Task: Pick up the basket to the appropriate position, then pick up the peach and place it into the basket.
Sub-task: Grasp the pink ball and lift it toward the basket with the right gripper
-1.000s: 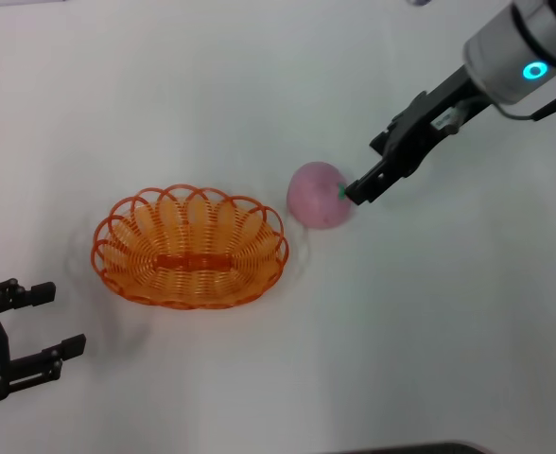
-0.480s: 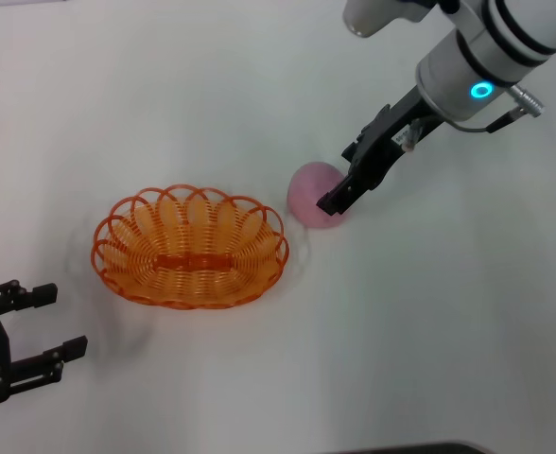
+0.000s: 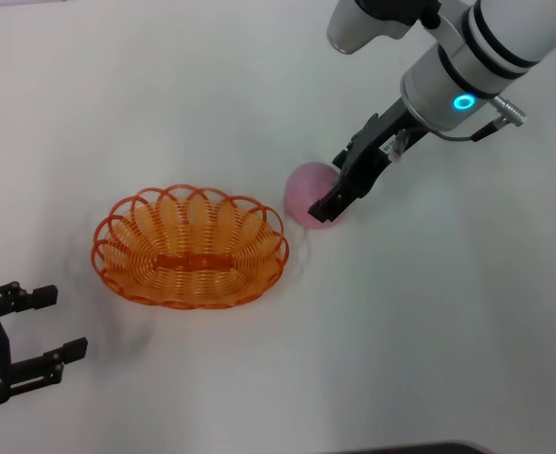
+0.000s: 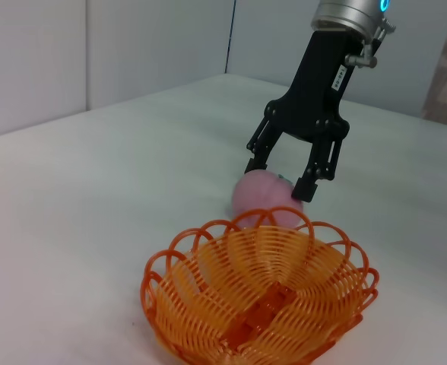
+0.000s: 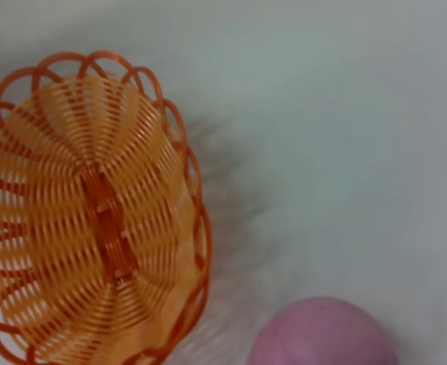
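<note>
R gripper (image 4: 282,181) open over peach (image 3: 309,193), beside basket (image 3: 190,247); no legible text.

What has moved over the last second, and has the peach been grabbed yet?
The right tool came down and across a little and now sits open over the peach, fingers either side, not closed. The peach hasn't visibly moved on the table. The basket and the parked left tool are unchanged.

The white worktop (image 3: 165,104) lies bare around the oval orange looped-wire basket (image 3: 190,248), whose top is unobstructed. Just right of its far end sits the round pink peach (image 3: 308,194), straddled by the right end effector (image 3: 337,194), fingers spread.
</note>
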`<action>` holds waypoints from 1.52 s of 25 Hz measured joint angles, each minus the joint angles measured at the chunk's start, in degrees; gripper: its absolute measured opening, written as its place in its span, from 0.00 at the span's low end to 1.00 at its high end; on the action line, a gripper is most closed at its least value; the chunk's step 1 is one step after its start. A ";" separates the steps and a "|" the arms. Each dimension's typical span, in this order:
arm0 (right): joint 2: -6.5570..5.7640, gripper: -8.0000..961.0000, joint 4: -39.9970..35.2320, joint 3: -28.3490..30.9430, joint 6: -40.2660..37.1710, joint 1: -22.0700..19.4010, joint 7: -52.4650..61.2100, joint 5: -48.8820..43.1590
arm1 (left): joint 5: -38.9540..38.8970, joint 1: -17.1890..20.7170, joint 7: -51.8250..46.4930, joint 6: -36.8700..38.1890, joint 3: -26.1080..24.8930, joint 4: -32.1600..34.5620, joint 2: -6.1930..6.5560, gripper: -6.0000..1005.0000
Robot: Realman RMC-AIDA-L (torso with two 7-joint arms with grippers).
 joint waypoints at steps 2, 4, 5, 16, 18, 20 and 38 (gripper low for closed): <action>-0.06 0.94 0.02 0.00 0.10 0.01 -0.05 0.41 | 0.00 0.00 -0.04 0.00 0.00 -0.04 0.00 0.73; -0.07 0.94 0.02 -0.02 0.24 0.02 -0.10 0.61 | 0.01 0.00 -0.06 0.00 0.00 -0.05 0.00 0.72; -0.07 0.94 0.03 -0.07 0.31 0.03 -0.12 0.68 | 0.02 0.00 -0.08 0.00 0.00 -0.05 0.00 0.72; -0.08 0.92 0.08 -0.81 0.43 -0.12 1.06 0.73 | 0.06 0.15 -0.24 0.14 0.00 -0.08 0.00 0.72; -0.09 0.92 0.08 -0.81 0.62 -0.23 1.14 0.73 | 0.06 0.16 -0.25 0.26 0.00 -0.09 0.00 0.72; -0.08 0.92 0.08 -0.79 0.86 -0.40 1.14 0.73 | 0.06 0.17 -0.25 0.48 0.00 -0.08 0.00 0.72; -0.69 0.48 -3.25 6.49 -5.08 -1.63 -0.83 4.07 | 0.06 0.19 -0.25 0.71 -0.09 -0.08 0.00 0.72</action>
